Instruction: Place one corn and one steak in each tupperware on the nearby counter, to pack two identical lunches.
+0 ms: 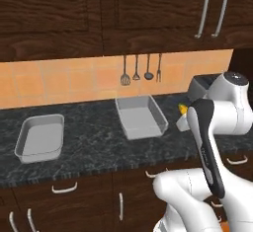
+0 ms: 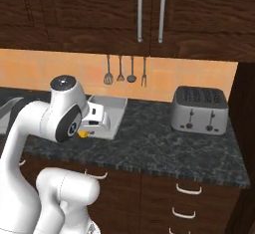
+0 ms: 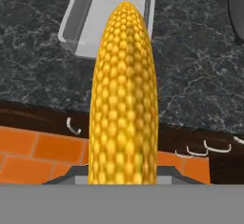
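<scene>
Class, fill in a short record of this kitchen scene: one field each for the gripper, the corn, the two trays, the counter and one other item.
gripper: shut on the corn
corn: yellow cob, held above the counter edge, near the right tupperware
left tupperware: holds nothing
right tupperware: holds nothing
counter: black marbled stone
toaster: silver, right end of counter
</scene>
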{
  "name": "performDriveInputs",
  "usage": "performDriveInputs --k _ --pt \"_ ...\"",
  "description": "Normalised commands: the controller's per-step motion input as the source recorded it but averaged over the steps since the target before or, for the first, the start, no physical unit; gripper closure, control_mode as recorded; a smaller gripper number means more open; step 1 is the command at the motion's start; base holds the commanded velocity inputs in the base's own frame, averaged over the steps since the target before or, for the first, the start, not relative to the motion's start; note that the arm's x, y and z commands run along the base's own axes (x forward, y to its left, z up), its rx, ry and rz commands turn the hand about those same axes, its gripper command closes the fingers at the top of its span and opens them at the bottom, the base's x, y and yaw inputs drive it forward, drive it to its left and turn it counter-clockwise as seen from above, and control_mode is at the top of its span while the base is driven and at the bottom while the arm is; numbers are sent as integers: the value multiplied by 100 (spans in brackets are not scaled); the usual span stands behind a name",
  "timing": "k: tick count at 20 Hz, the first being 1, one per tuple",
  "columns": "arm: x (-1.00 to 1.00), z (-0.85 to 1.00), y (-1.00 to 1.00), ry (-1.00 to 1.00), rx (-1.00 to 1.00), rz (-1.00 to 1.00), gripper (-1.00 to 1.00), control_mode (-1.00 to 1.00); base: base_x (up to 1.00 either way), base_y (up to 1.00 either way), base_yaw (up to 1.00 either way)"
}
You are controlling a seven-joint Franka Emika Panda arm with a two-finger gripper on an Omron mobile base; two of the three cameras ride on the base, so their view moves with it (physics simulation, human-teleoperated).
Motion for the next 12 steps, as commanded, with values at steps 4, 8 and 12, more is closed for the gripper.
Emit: performDriveInputs --k 4,8,12 --pt "0 0 0 0 0 0 100 100 64 15 0" --pt "36 -22 11 -3 3 0 100 -100 23 6 0" --pt "94 -57 48 -6 5 0 100 -100 0 0 0"
